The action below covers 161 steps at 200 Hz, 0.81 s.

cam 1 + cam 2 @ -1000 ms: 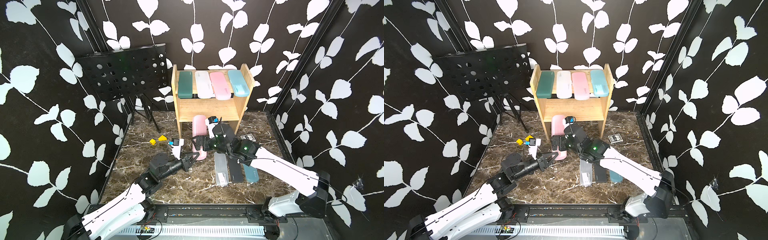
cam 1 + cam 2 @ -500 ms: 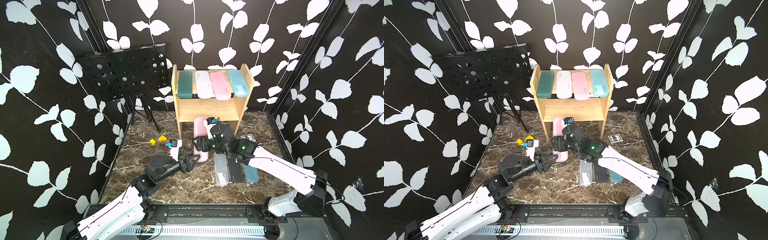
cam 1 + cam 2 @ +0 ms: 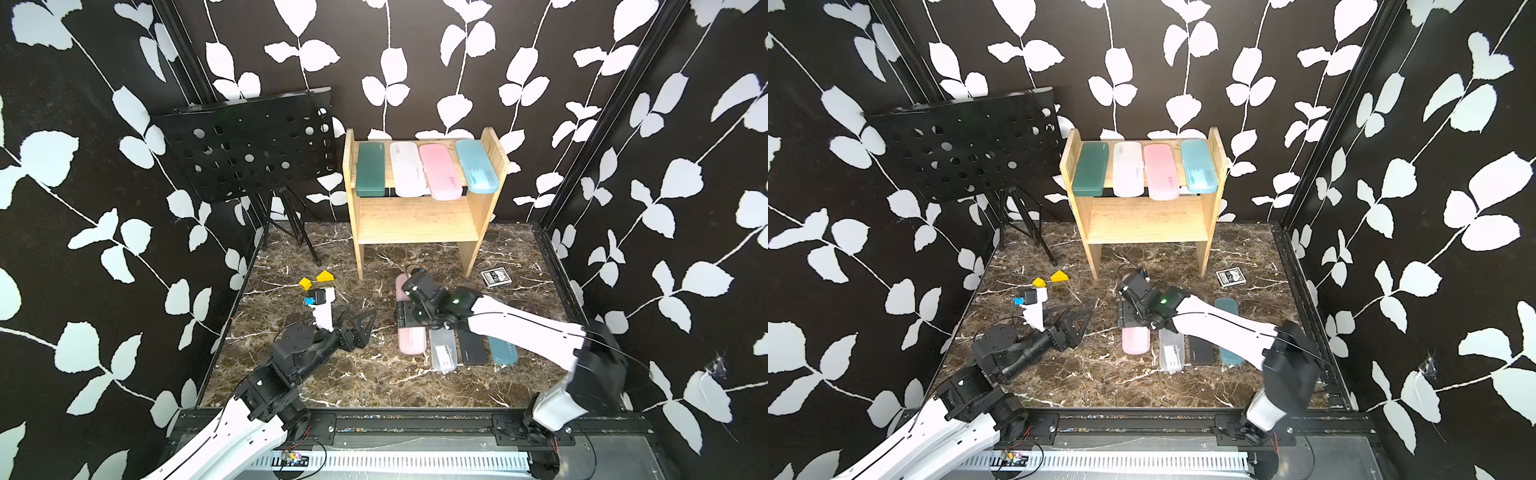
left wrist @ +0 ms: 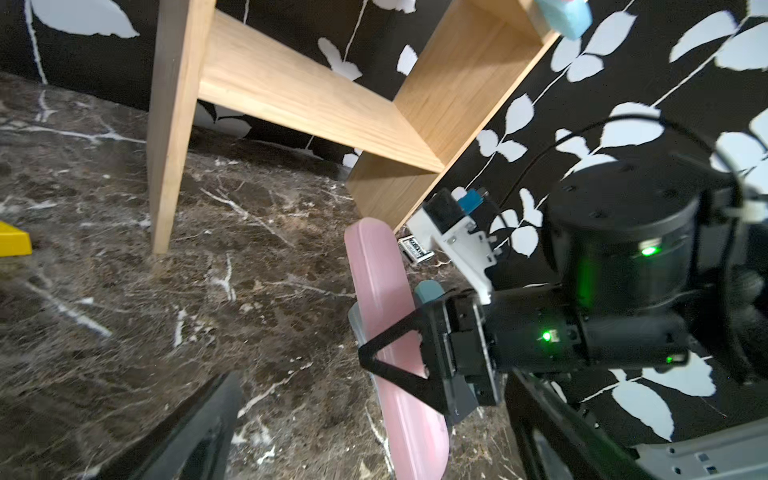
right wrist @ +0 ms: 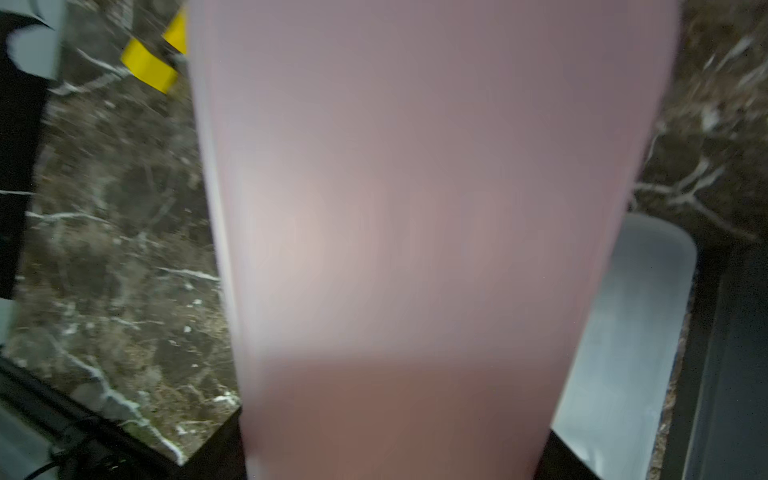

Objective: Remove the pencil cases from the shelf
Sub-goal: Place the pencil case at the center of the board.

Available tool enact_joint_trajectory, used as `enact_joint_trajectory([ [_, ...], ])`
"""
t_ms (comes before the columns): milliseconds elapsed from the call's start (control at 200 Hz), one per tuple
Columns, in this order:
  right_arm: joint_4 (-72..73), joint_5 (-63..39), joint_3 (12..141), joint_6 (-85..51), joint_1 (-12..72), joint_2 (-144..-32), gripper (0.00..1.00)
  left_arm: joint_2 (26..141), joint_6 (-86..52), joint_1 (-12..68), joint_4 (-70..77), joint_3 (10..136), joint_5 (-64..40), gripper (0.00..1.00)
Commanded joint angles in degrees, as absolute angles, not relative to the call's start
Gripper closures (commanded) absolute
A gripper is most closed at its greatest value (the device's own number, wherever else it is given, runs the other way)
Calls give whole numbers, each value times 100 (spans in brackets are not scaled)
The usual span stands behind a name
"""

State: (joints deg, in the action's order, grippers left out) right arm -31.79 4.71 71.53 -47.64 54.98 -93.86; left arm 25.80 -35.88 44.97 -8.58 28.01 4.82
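Frame centre, low: left gripper [image 3: 357,316] released, jaws now apart; right gripper [image 3: 409,318] had clamped the pink pencil case [image 3: 411,345]. Four more remained on shelf [image 3: 415,220].

Shelf [image 3: 415,220] top tier: green [image 3: 370,168], clear [image 3: 407,168], pink [image 3: 439,170], blue [image 3: 476,166] cases side by side. Floor [image 3: 332,374] in front, row: 2nd pink [image 3: 411,340] (clamped in my R pincer [image 3: 409,316]), 2nd clear [image 3: 444,353], black [image 3: 471,347], teal [image 3: 503,351].

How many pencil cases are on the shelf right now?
4, side by side on the top tier of the shelf: dark green case, frosted clear case, pink case, light blue case. The back of the lower tier is hidden, so more may sit there.
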Motion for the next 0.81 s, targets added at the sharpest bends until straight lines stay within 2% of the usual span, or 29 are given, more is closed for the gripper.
enact_joint_trajectory([
  [0, -3050, 452, 7047, -5093, 5483, -9601, 30, 2549, -3628, 4518, -986, 2691, 656, 2],
  [435, -2904, 499, 6848, -5276, 5449, -10407, 26, 2584, -3741, 4518, -810, 2453, 573, 1],
  [800, -2989, 537, 6741, -5239, 5311, -10582, 22, 2584, -3720, 4518, -790, 2381, 584, 1],
])
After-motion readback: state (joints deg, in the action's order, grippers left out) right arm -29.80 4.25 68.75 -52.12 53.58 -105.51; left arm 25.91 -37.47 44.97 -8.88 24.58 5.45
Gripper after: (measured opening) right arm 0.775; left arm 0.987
